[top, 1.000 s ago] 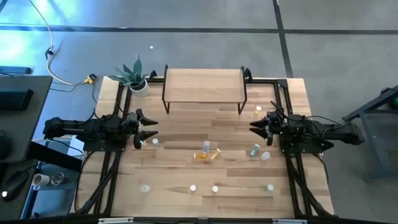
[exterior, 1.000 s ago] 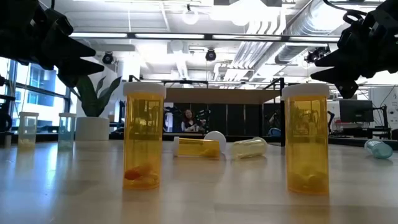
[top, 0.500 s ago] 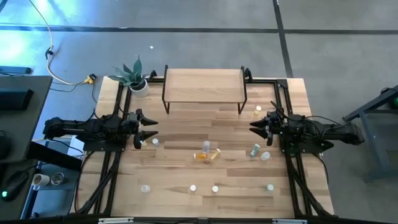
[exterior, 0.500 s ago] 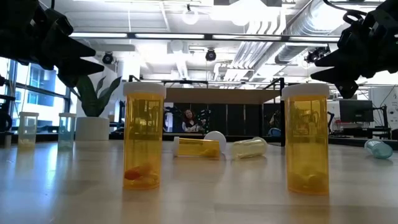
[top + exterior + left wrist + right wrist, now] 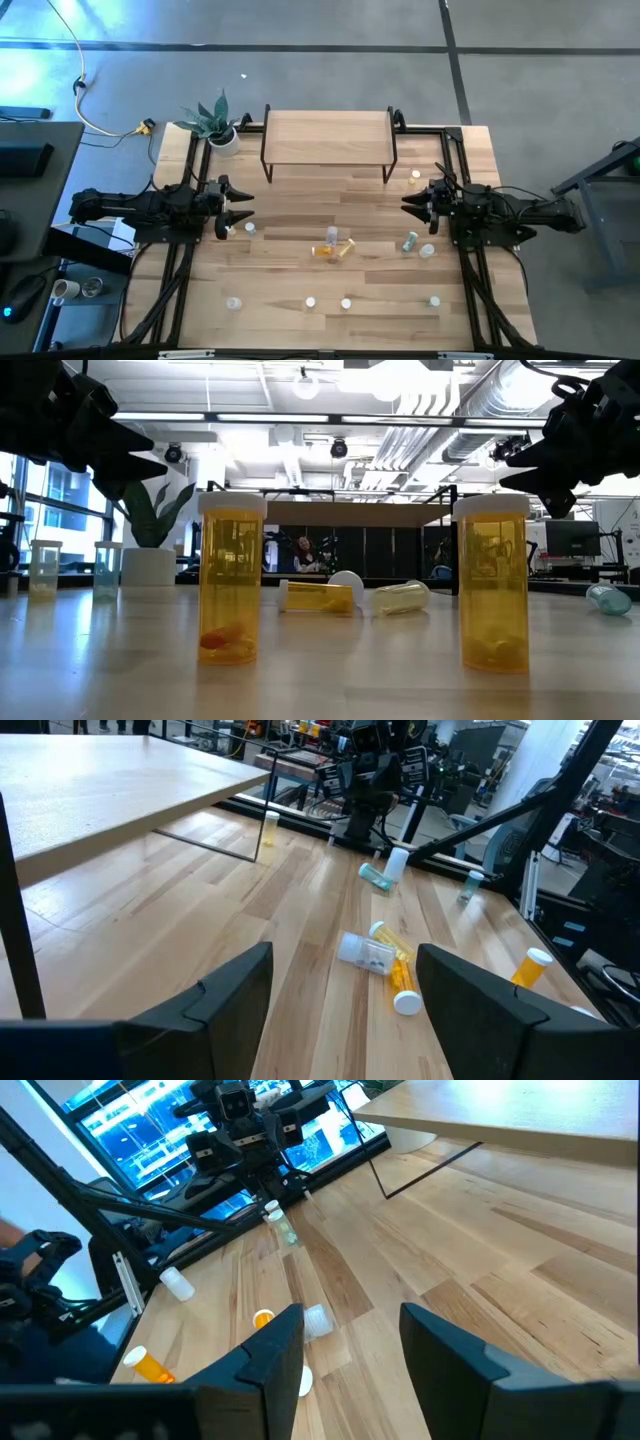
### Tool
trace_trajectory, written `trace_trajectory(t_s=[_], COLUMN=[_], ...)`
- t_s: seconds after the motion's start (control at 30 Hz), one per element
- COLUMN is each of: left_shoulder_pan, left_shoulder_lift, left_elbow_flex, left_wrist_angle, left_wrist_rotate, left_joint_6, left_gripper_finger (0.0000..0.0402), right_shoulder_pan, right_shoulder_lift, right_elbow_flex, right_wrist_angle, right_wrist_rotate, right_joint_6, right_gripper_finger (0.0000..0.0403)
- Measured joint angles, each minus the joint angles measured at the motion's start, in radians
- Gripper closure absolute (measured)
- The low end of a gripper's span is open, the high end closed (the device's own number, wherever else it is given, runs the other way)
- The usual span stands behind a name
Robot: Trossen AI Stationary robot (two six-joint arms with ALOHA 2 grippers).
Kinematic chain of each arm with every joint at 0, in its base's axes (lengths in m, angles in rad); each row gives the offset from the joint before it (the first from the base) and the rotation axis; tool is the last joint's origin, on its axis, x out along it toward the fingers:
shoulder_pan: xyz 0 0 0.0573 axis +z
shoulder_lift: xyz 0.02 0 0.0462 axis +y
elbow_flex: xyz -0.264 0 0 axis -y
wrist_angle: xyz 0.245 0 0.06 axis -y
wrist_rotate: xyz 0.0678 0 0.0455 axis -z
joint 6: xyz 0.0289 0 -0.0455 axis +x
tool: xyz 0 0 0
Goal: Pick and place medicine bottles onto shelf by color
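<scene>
Medicine bottles (image 5: 333, 246) lie scattered over the wooden table (image 5: 290, 215), none yet on the shelf (image 5: 327, 138), whose light top stands bare at the far edge. A small heap of toppled yellow and clear bottles sits midway between the two grippers; a green bottle (image 5: 409, 242) lies just in front of and below the right gripper (image 5: 408, 203), with a capped one (image 5: 427, 251) beside it and a yellow one (image 5: 415, 177) near the shelf leg on that gripper's other side. Four more stand in a loose row (image 5: 310, 301) along the near edge, well clear of either arm.

Both arms appear parked at the table's sides, facing each other across the clutter, likely to leave the middle clear before a first pick. The left gripper (image 5: 243, 208) holds nothing, its fingers spread apart; a small bottle (image 5: 250, 228) stands just beside its tips. The right gripper is likewise spread and empty.

The overhead camera alone gives the full layout. The table-level camera shows what it cannot: two upright orange bottles (image 5: 231, 577) with pills in the bottom, and which bottles have fallen. The left wrist camera shows the gap between its fingers (image 5: 225, 992) framing the central heap (image 5: 380, 960); the right wrist camera looks past its fingers (image 5: 270, 1348) toward the opposite arm. A potted plant (image 5: 213, 121) stands beside the shelf.
</scene>
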Motion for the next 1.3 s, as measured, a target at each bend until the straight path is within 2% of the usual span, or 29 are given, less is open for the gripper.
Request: trace_trajectory(t_s=[1.3], left_shoulder_pan=[0.0], left_shoulder_lift=[0.0], left_elbow_flex=[0.0], left_wrist_angle=[0.001], left_wrist_rotate=[-0.013], left_joint_6=[-0.01], left_gripper_finger=[0.0163], right_shoulder_pan=[0.0], right_shoulder_lift=[0.0], right_elbow_flex=[0.0], right_wrist_angle=[0.0], right_wrist_rotate=[0.0], right_joint_6=[0.0], right_gripper_finger=[0.0245])
